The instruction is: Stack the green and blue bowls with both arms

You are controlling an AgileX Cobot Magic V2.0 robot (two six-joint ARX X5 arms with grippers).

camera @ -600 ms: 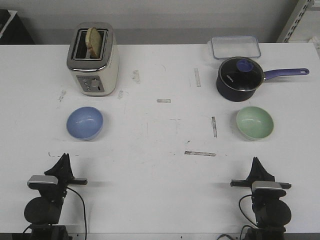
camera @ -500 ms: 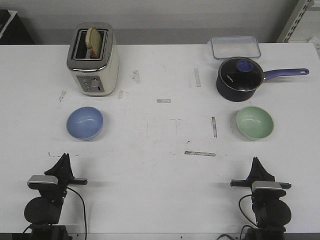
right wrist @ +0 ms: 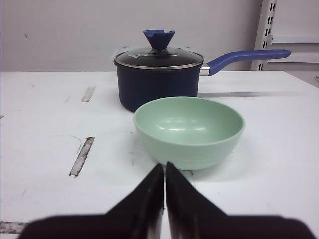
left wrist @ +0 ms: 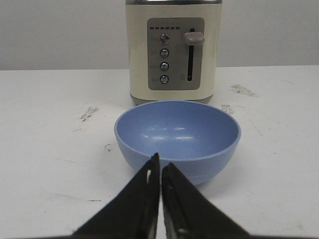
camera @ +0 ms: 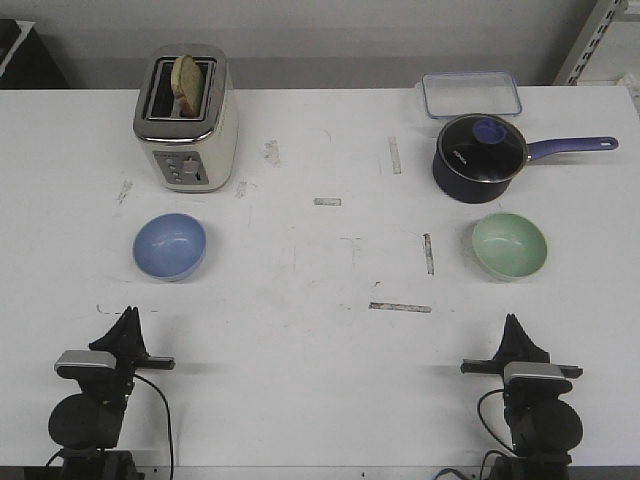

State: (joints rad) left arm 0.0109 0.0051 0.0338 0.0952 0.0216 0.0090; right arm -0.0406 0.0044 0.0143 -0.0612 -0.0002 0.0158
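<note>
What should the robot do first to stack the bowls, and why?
Probably open the left gripper and reach toward the blue bowl: both bowls sit untouched and far apart, and the jaws are shut in front of it. The right gripper likewise faces the green bowl.

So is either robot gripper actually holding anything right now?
No. The left gripper and right gripper are both shut on nothing, short of the blue bowl and green bowl.

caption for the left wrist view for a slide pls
Left gripper shut, facing the empty blue bowl in front of a cream toaster.
</note>
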